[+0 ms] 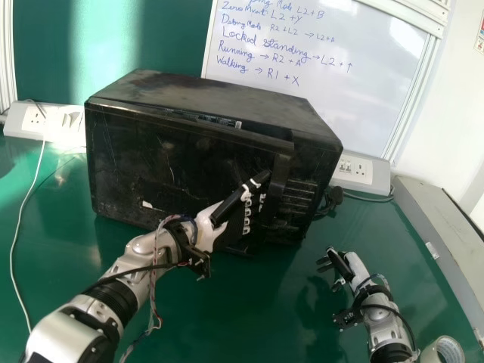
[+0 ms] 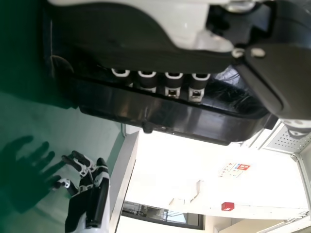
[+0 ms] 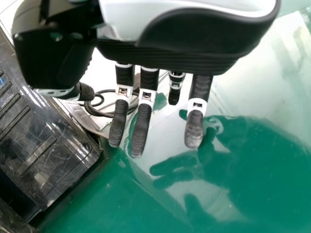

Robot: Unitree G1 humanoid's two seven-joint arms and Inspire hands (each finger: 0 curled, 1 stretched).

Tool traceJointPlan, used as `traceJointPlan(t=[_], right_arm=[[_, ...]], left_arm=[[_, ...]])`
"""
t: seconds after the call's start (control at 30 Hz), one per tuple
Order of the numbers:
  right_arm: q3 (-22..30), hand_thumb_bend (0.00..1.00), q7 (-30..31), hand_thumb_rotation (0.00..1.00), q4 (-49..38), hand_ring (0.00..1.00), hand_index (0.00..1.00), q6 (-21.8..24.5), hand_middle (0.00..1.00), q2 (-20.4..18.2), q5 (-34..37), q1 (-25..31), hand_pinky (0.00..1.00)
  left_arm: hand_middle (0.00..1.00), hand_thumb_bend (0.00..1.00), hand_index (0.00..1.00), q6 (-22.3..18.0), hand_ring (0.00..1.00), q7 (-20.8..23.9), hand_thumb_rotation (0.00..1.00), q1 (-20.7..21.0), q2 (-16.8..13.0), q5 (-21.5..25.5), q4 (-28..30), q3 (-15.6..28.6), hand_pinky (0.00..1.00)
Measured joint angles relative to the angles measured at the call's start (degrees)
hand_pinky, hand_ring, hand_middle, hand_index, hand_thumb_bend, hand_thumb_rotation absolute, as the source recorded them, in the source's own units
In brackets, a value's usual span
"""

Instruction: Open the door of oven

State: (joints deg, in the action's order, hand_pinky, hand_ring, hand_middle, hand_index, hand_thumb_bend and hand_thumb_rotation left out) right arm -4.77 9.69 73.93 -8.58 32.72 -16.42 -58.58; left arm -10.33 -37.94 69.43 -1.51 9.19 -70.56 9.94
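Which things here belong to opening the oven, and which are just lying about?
For the job:
oven
oven door, ajar
left hand, at the door's edge

Just about:
tape roll
whiteboard
power sockets
right hand, idle

L fingers (image 1: 246, 214) partly hidden behind oven door (image 1: 166, 162); tape roll (image 1: 431, 354) cut off, btm edge.

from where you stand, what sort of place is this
Probably a robotics lab rather than a kitchen: a whiteboard with handwritten notes is behind the oven, which sits on a green table with socket boxes close by.
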Motion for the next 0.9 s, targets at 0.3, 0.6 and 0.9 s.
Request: traceJointPlan(t=[0.3,0.6,0.9], right_arm=[[0.12,0.49,0.1,0.16,0.0,0.38,0.5,0.5,0.48,-0.06,0.11,-0.28,0.32],[0.0,0.49,0.1,0.16,0.02,0.39,0.5,0.53,0.48,-0.02,0.02,-0.3,0.32],[-0.5,0.49,0.12,0.16,0.04,0.38,0.5,1.0,0.48,0.06,-0.68,-0.79,0.32]], left_arm=[[0.83,1.0,0.81,-0.7,0.81,-2.72,0.78,0.03,-0.76,-0.95,0.0,-0.19,0.67],[0.83,1.0,0.77,-0.68,0.81,-5.8,0.79,0.12,-1.21,-1.64,0.0,-0.45,0.66],[0.81,1.0,0.69,0.92,0.78,-14.7,0.8,2.19,-2.9,-3.0,0.01,-2.52,0.64]])
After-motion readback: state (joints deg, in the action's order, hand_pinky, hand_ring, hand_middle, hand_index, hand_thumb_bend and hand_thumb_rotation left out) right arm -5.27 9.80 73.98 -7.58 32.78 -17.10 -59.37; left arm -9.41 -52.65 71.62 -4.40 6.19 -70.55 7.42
